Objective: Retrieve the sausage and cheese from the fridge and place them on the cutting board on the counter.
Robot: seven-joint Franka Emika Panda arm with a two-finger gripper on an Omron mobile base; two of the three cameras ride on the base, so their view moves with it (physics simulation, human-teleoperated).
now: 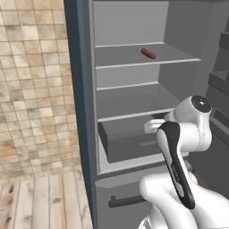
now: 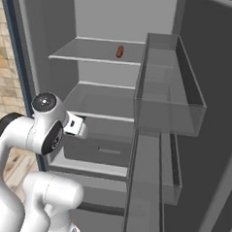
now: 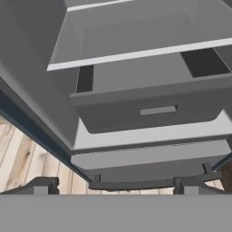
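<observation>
**A:** Where's your sausage (image 1: 148,53)?

**B:** Upper middle of the left base view, lying alone on the top shelf (image 1: 147,60) of the open fridge (image 1: 129,96). In the right base view you'll find it top centre, toward the back of that shelf. I can't spot the cheese anywhere you can see, and the drawer (image 3: 152,106) is too shallowly viewed to tell what's in it.

**A:** And your gripper (image 3: 113,186)?

**B:** Its tips sit at the bottom of the hand view, spread wide with nothing between them. The hand is low, facing the drawer and the shelf above it, well below the sausage.

**A:** So which step are you on?

**B:** I'd judge the very first: reaching in for the sausage. Nothing has been picked yet.

**A:** What does the next move ask of you?

**B:** Raise the hand past the lower shelf, go in level over the top shelf, and straddle the sausage across its short side. Mind the door bins (image 2: 171,82) at the right of the right base view.
</observation>
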